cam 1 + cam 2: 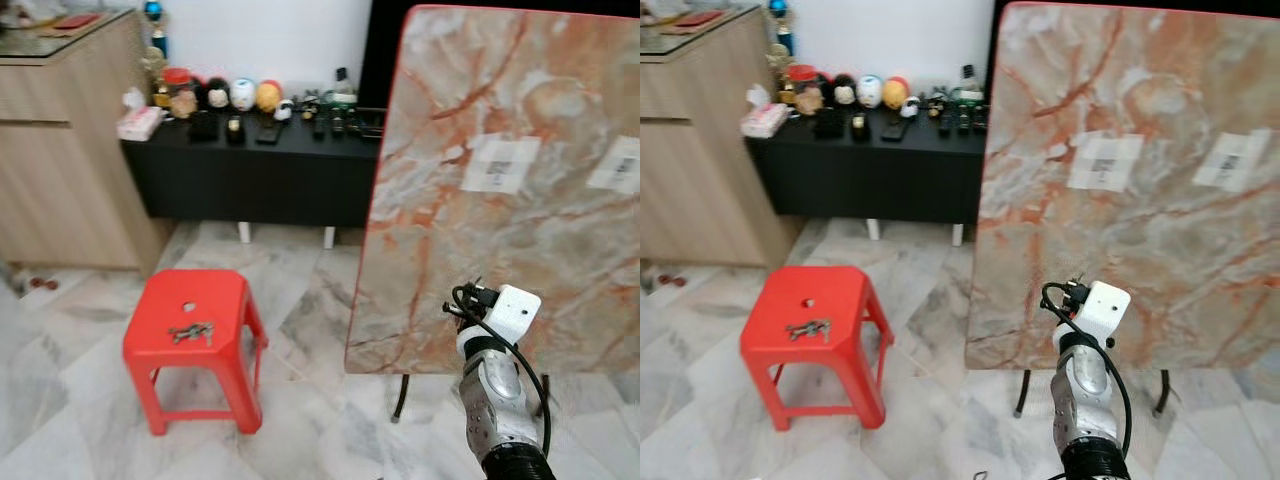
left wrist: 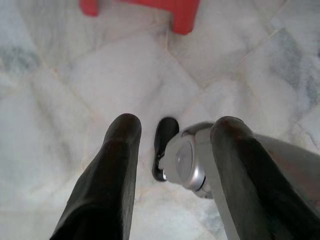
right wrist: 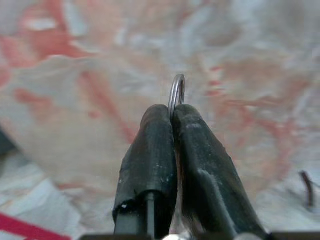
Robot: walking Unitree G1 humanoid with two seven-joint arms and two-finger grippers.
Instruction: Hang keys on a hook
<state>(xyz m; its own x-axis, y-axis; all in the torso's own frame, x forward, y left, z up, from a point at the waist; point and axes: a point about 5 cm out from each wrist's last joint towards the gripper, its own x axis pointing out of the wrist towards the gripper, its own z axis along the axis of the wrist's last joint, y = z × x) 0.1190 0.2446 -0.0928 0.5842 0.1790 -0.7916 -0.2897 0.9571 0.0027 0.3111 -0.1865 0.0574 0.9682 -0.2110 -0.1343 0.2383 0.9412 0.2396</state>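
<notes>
Keys [image 1: 191,333] lie on red stool [image 1: 160,358], far left; right gripper [image 3: 172,112] pinches only metal ring [image 3: 176,94]; left gripper [image 2: 175,150] spread, idle. Risk: ring slipping from thin pinch.

Silver right arm [image 1: 497,395], white wrist camera [image 1: 511,312], black cable [image 1: 478,318]

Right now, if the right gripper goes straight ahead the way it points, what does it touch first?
Most likely the marbled tabletop standing on its edge: the right gripper, jaws shut on a metal ring, faces that orange-veined surface. How far away it is cannot be judged.
</notes>
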